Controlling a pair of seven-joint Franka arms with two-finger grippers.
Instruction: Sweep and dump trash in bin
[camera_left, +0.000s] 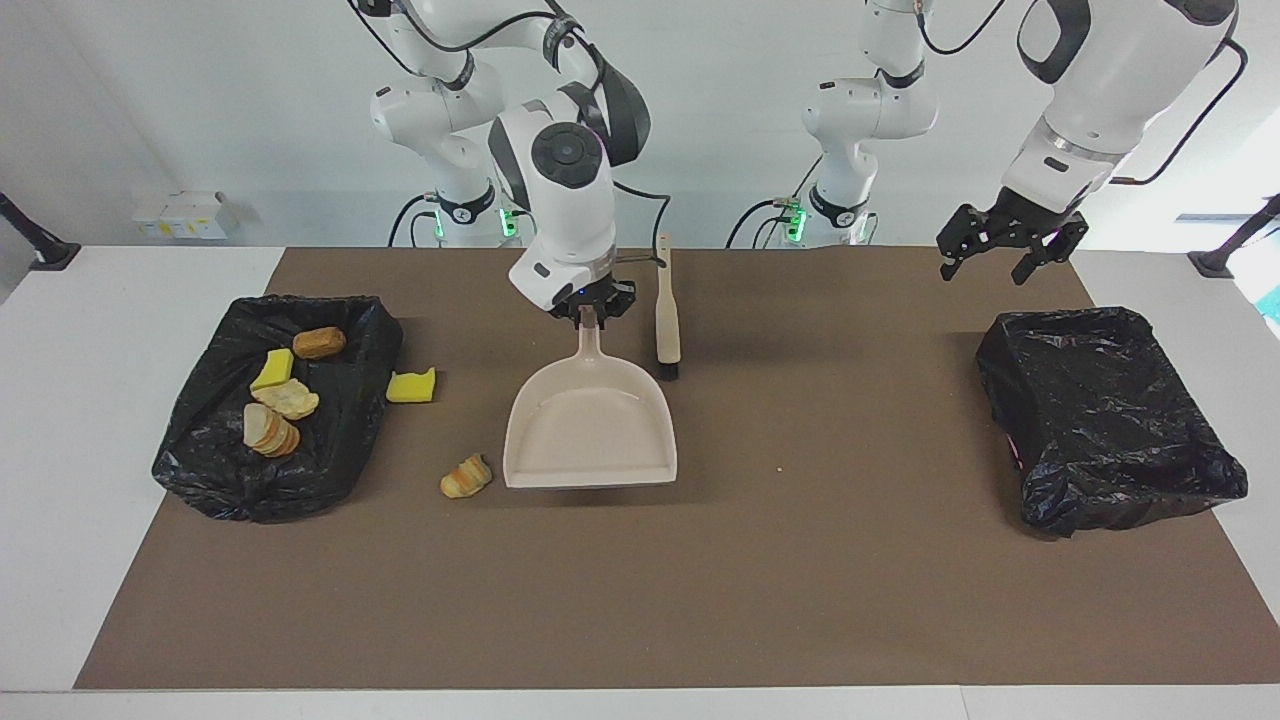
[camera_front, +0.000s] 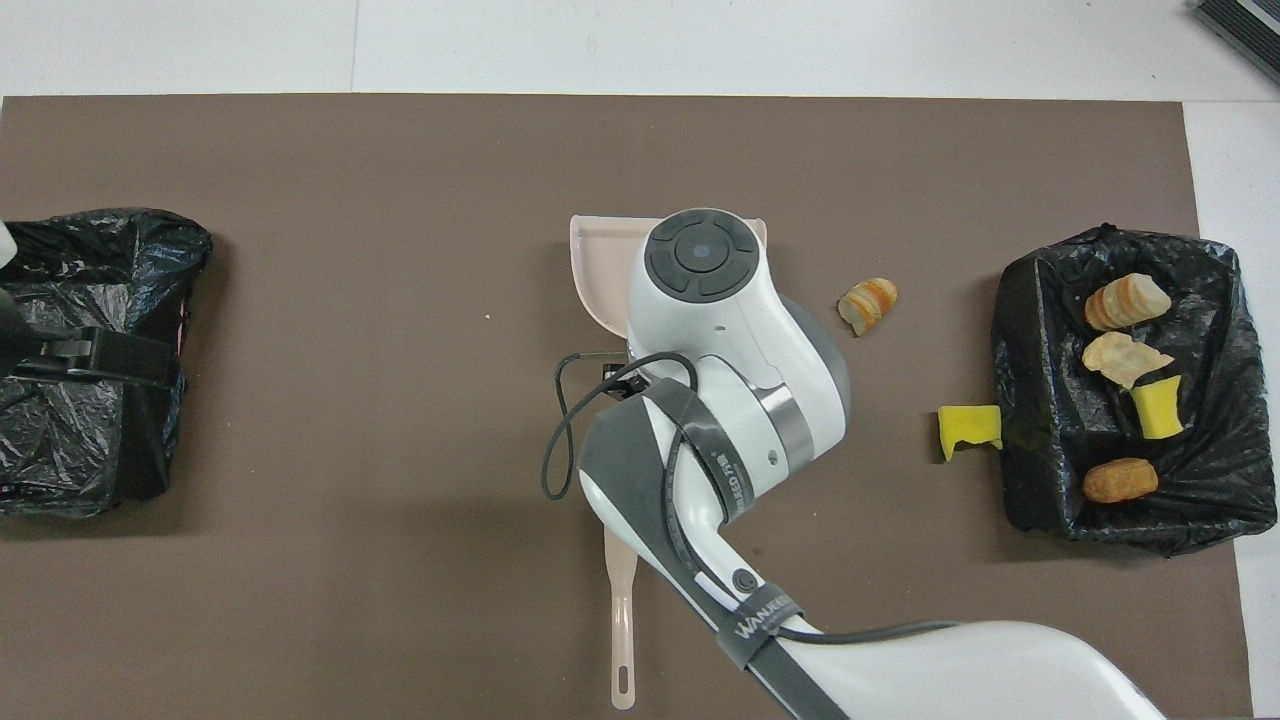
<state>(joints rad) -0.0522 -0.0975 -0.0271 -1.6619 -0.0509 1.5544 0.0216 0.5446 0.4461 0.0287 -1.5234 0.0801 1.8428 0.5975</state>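
Right gripper (camera_left: 590, 314) clamps the dustpan (camera_left: 590, 432) handle, pointing down; left gripper (camera_left: 1008, 246) hangs spread.

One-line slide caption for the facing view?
Right gripper holds the dustpan by its handle mid-mat, beside the brush; left gripper waits open.

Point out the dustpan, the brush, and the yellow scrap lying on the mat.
dustpan (camera_left: 590, 430), facing view, middle of the pan's floor.
brush (camera_left: 666, 320), facing view, beige back above the bristles.
yellow scrap (camera_left: 410, 386), facing view, its top face.

High facing view, steep overhead, same table (camera_left: 150, 620)
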